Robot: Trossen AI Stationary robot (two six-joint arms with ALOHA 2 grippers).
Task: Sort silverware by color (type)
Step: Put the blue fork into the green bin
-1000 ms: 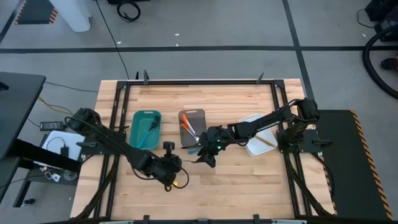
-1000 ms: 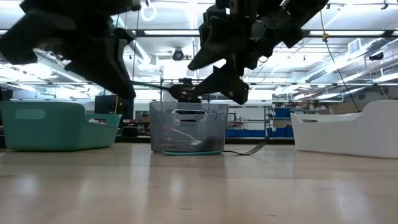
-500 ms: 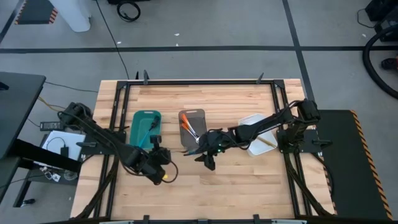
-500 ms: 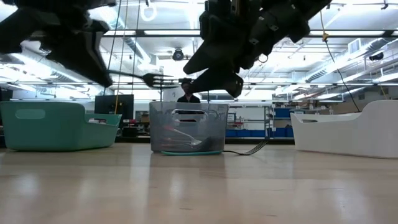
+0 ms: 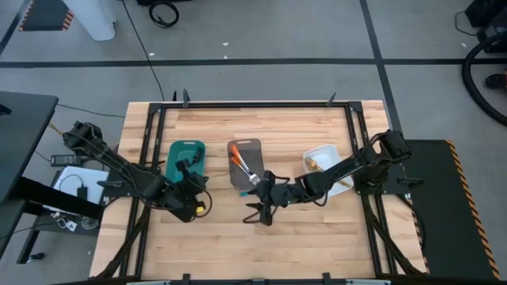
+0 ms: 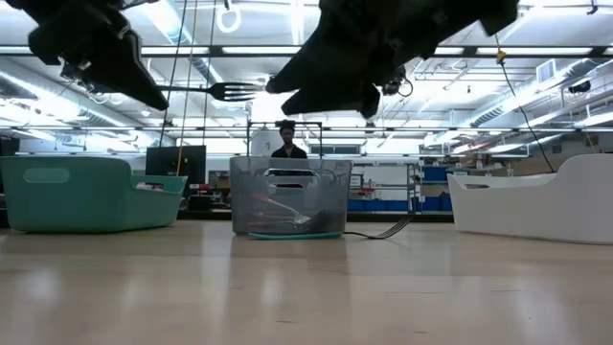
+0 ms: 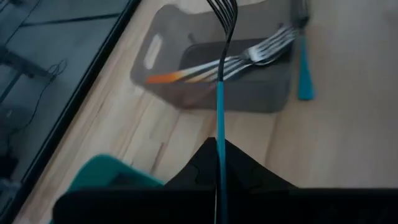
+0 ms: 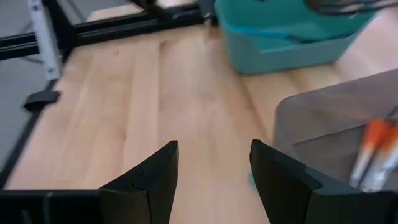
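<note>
My left gripper (image 5: 190,203) hangs over the table just off the near end of the teal tray (image 5: 184,162), shut on a blue-handled fork (image 6: 225,91) whose tines point toward the grey tray (image 5: 244,162). My right gripper (image 5: 260,210) is open over bare wood near the grey tray's near end, holding nothing. Orange-handled forks (image 7: 205,70) lie in the grey tray. Another blue utensil (image 7: 303,74) lies flat on the table beside the grey tray. A blue utensil (image 5: 192,158) lies in the teal tray. My left gripper (image 7: 219,146) pinches the fork's blue handle (image 7: 219,124) between its two shut fingers. The fingers slope down from the table's left, at an angle to the fork. The fork is lifted clear and held about level, its tines (image 7: 224,11) sticking out ahead of the fingers.
A white tray (image 5: 325,170) with a gold piece (image 5: 311,162) in it stands right of the grey tray, under my right arm. Bare wood lies along the near half of the table (image 5: 317,237). A person (image 6: 286,139) stands far behind the table.
My left gripper, still shut on the fork, has moved toward the table's left edge and the teal tray and has risen; the fork has gone up with it. My right gripper has stayed about where it was, and its arm has uncovered the white tray.
</note>
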